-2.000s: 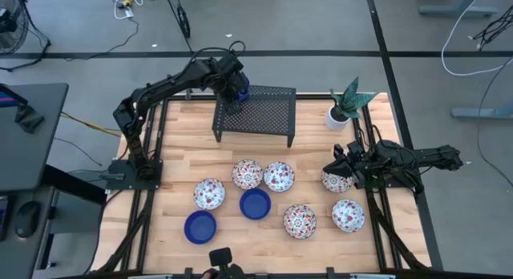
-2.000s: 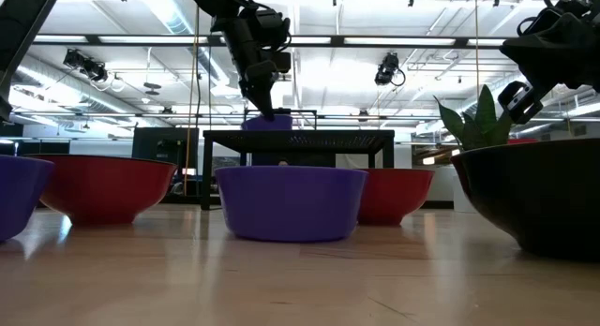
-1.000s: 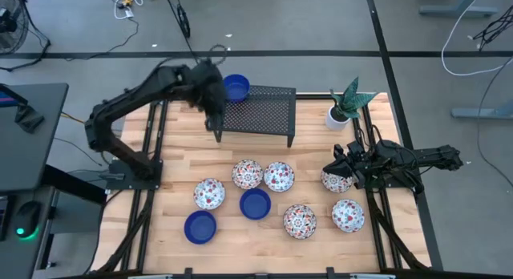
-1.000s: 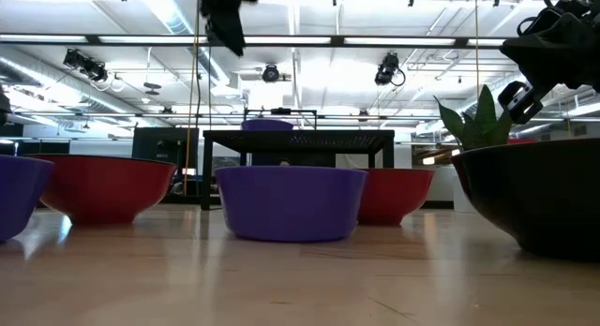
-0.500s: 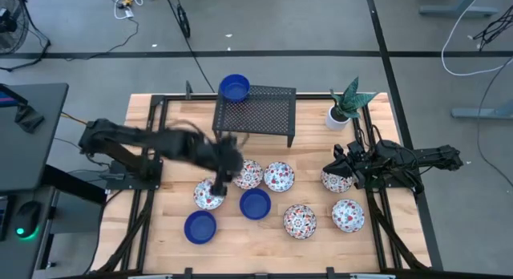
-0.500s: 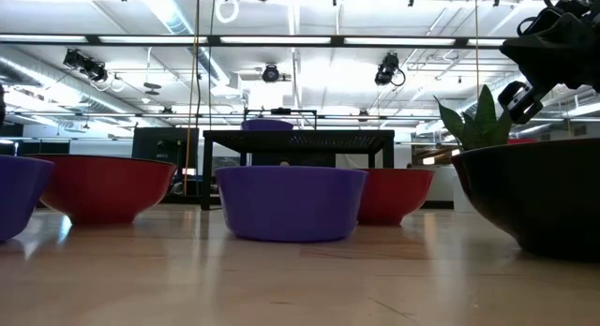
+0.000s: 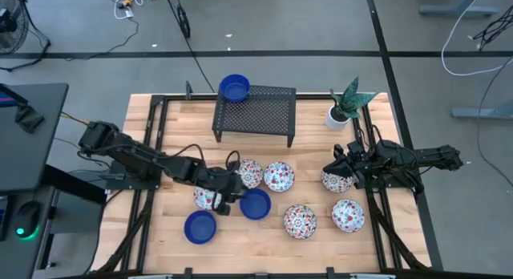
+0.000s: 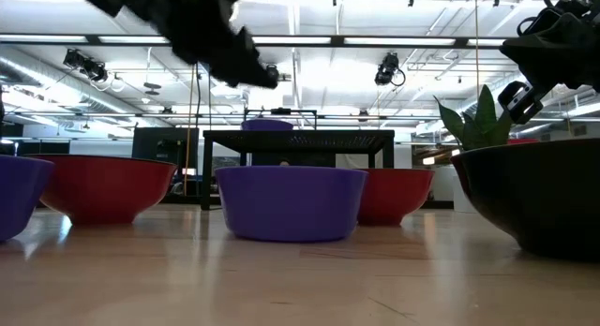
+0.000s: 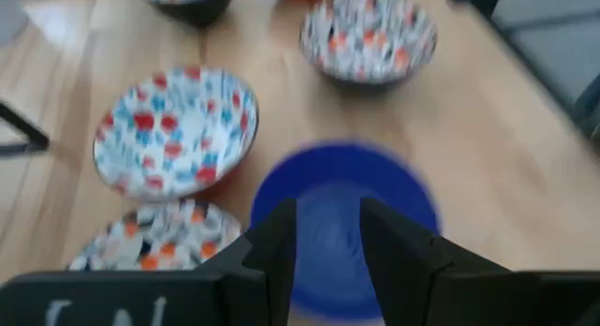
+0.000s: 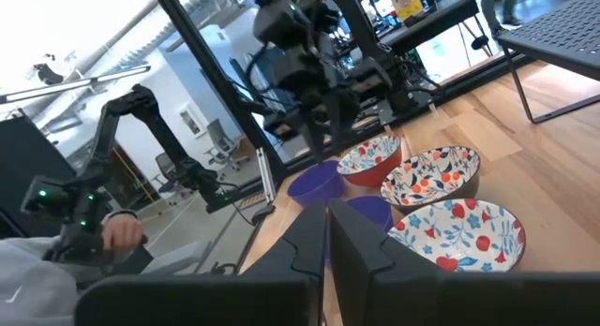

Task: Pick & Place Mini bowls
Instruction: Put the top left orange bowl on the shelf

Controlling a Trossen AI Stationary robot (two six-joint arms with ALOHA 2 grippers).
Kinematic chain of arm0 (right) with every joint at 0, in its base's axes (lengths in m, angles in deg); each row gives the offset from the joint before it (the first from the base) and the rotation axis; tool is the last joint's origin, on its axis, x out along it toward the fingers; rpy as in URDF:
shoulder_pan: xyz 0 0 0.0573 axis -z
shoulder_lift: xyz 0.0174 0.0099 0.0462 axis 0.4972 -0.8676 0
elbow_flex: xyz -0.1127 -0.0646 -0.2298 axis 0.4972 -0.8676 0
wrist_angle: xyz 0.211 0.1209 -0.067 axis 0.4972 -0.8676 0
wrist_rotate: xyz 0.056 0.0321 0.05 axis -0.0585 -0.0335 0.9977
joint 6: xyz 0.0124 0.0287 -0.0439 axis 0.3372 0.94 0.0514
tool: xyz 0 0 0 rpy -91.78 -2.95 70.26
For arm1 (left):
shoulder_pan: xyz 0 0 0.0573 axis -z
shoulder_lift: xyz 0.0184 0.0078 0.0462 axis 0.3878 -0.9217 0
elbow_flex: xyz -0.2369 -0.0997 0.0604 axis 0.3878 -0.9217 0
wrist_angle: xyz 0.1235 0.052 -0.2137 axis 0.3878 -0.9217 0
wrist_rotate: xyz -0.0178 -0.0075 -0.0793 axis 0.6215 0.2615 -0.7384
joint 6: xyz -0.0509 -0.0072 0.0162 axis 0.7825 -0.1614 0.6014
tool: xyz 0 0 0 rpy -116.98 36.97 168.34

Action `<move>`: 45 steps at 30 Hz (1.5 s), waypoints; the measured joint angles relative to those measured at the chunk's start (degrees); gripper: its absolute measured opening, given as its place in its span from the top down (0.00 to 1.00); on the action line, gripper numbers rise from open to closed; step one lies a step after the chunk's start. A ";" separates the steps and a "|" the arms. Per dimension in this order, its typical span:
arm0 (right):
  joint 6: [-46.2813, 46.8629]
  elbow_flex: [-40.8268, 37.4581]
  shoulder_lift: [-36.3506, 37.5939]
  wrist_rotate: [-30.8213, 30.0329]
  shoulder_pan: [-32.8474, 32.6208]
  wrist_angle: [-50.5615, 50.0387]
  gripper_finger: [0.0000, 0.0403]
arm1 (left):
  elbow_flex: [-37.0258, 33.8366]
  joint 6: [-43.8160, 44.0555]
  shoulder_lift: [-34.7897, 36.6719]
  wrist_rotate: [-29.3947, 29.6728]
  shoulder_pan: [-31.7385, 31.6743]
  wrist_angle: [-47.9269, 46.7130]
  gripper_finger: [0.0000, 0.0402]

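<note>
Left gripper [image 7: 233,194] hovers low over the table centre, fingers partly open with nothing between them, above a blue bowl [image 7: 256,204] — judged a line-up for a rim pinch. A second blue bowl [image 7: 200,227] lies at its 7 o'clock; patterned bowls [image 7: 280,176] spread from 12 to 4 o'clock, loose and unstacked, so each is reachable singly. Right gripper [image 7: 341,170] waits at 3 o'clock above a patterned bowl [image 7: 337,180], fingers near together, apparently empty. Farthest, at 12 o'clock, one blue bowl [image 7: 234,88] sits on the corner of the mesh rack [image 7: 256,115], likely the drop spot.
</note>
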 joint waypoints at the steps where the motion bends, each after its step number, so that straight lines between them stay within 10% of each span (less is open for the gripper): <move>1: 0.00 -0.01 0.00 0.01 0.02 0.00 0.95 | -0.53 -1.12 0.00 0.02 -0.12 -0.76 0.69; 21: 0.00 -0.02 0.00 0.00 0.02 0.20 0.95 | -0.82 -6.20 -6.64 4.94 -3.52 -9.45 0.48; 45: 0.00 0.00 0.00 0.00 0.01 0.24 0.95 | -0.74 -8.29 -6.31 5.80 -3.51 -9.54 0.96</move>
